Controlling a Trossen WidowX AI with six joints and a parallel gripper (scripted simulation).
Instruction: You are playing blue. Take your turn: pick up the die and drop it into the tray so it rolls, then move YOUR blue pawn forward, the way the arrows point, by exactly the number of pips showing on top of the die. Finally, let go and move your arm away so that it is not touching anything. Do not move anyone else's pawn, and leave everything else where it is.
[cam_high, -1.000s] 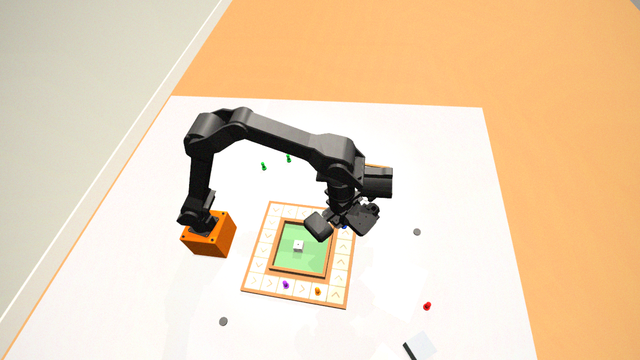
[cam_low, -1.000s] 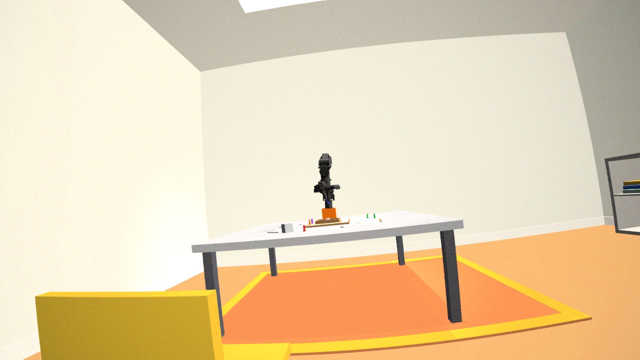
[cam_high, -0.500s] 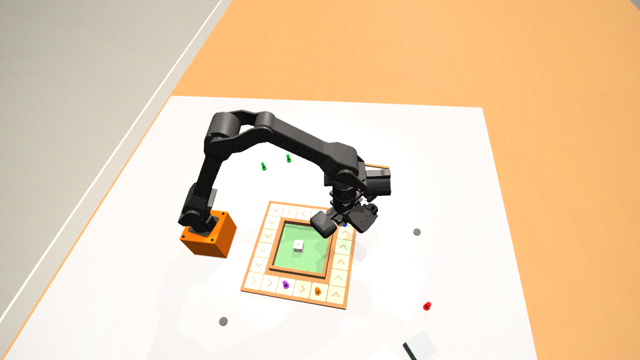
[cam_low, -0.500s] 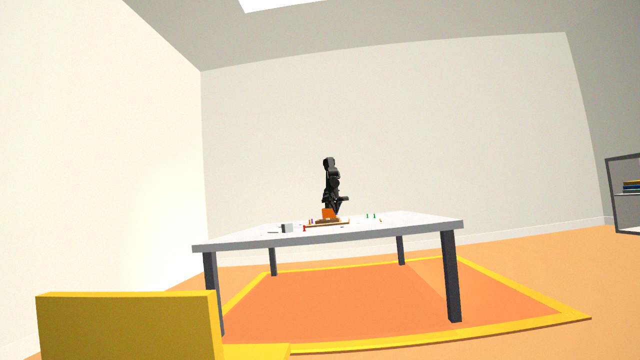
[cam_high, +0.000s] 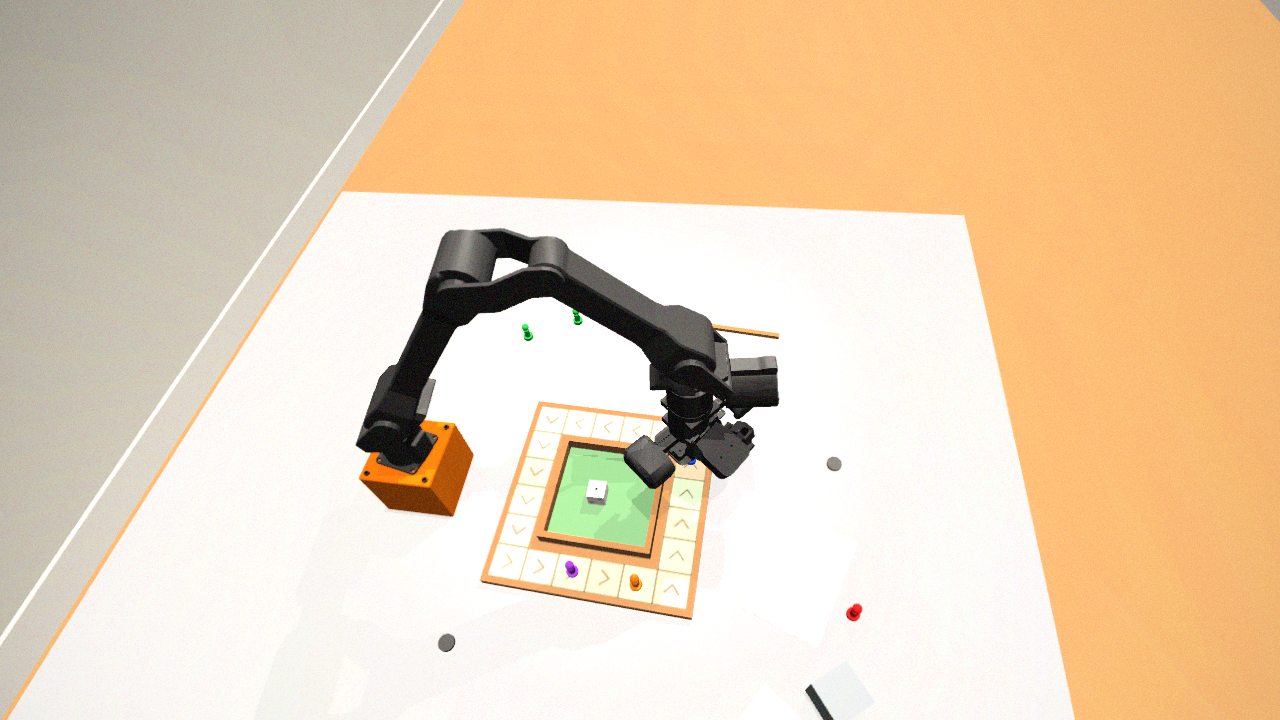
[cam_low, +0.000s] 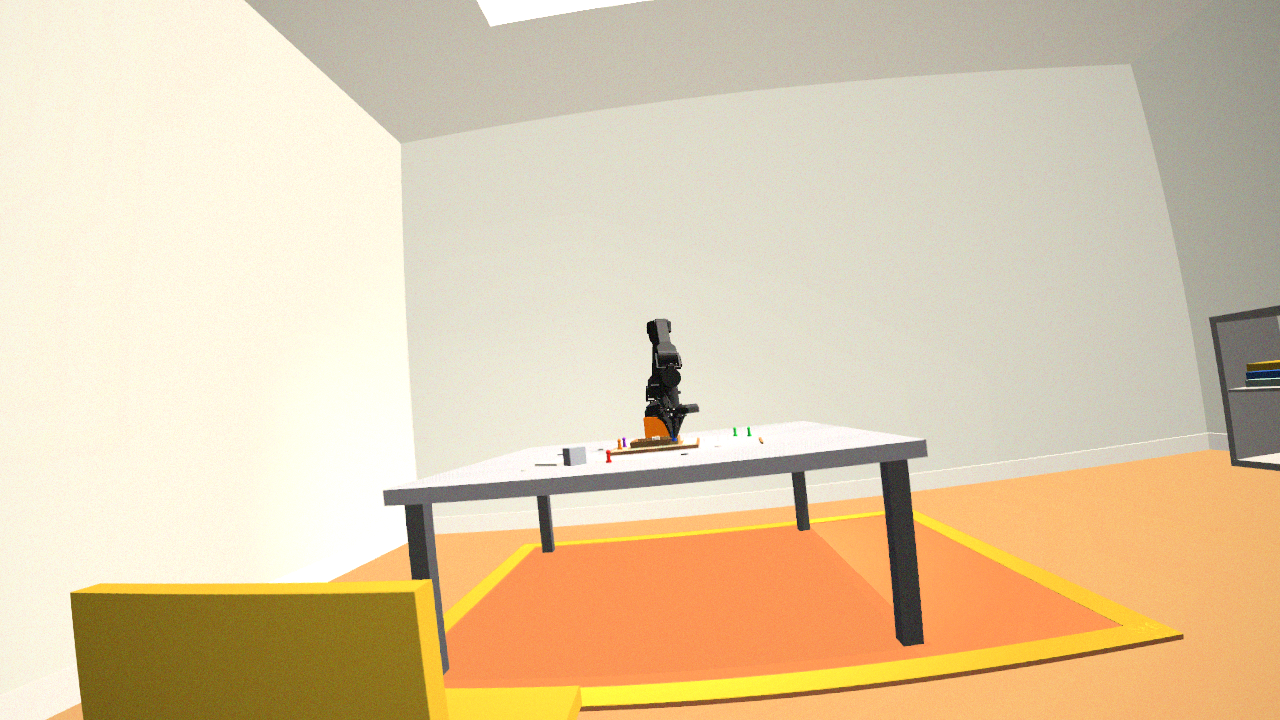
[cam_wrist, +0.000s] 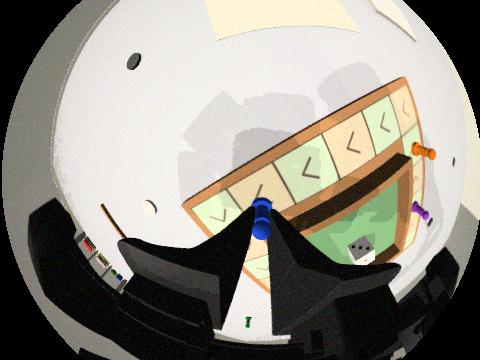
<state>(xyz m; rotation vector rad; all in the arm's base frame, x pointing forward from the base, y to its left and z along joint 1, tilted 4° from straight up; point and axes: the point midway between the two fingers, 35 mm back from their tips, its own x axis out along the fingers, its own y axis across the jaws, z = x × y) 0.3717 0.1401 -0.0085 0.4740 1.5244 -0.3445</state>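
Note:
My gripper is shut on the blue pawn. It holds the pawn low over the right-hand column of the board, near the far right corner. I cannot tell whether the pawn's base touches the board; the arm hides that spot in the top view. The die lies in the green-floored tray. Its top face shows one pip in the top view; a side face with three pips shows in the wrist view.
A purple pawn and an orange pawn stand on the board's near row. Two green pawns stand beyond the board. A red pawn stands at right. A thin wooden strip lies behind the gripper.

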